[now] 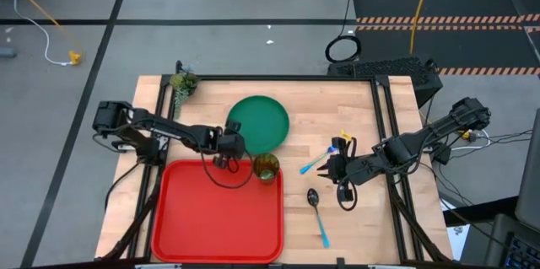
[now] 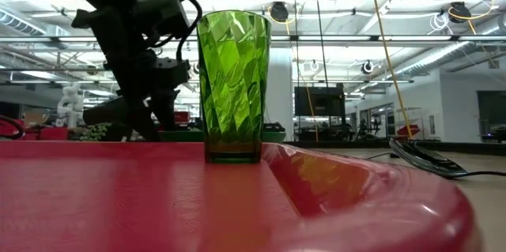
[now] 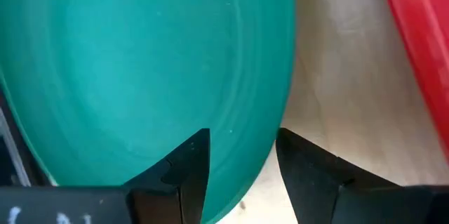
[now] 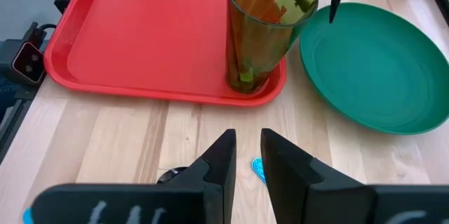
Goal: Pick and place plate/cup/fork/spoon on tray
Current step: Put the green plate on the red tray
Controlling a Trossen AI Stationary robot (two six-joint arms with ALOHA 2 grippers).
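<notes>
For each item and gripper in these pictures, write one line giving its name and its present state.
Cup: upright, in the tray's corner.
Tray: on the table, holding only the cup.
Plate: flat on the table, off the tray.
Fork: on the table.
Spoon: on the table.
Left gripper: open, straddling the plate's rim.
Right gripper: open, empty.

Red tray (image 1: 194,218), dark-green plate (image 1: 259,120), faceted olive-green cup (image 1: 267,168), pale wood table (image 1: 371,218).

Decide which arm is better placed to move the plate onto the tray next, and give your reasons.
Left. The left gripper sits open at the plate rim, beside the tray. The right gripper is across the table, nearer the fork.
</notes>
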